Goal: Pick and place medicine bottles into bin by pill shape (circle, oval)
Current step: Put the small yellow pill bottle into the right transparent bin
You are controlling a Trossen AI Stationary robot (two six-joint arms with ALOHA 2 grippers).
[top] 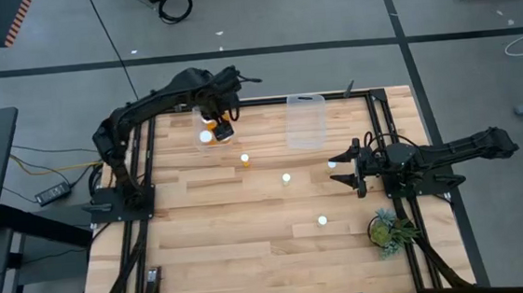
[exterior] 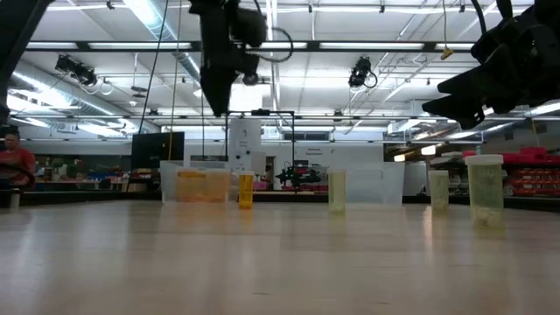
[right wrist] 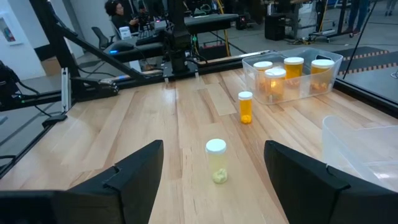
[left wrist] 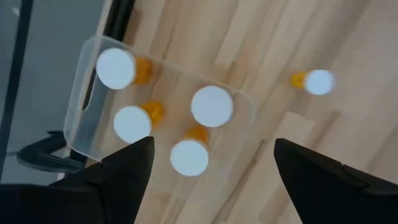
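A clear tub (left wrist: 84, 93) at the table's far left holds several amber medicine bottles with white caps (left wrist: 212, 106), standing upright. My left gripper (left wrist: 212, 142) hangs open above this tub (top: 203, 135), pointing down, with nothing between its fingers. One amber bottle (top: 244, 157) stands on the table just near of the tub. Three paler bottles (top: 285, 176) (top: 332, 163) (top: 322, 220) stand upright farther right. My right gripper (top: 347, 168) waits open at the right, level, facing a pale bottle (right wrist: 216, 160).
A second clear tub (top: 305, 122) stands at the far middle of the table. A small green potted plant (top: 387, 230) sits near the right arm's base. Bare wood lies across the near half of the table (top: 252, 260).
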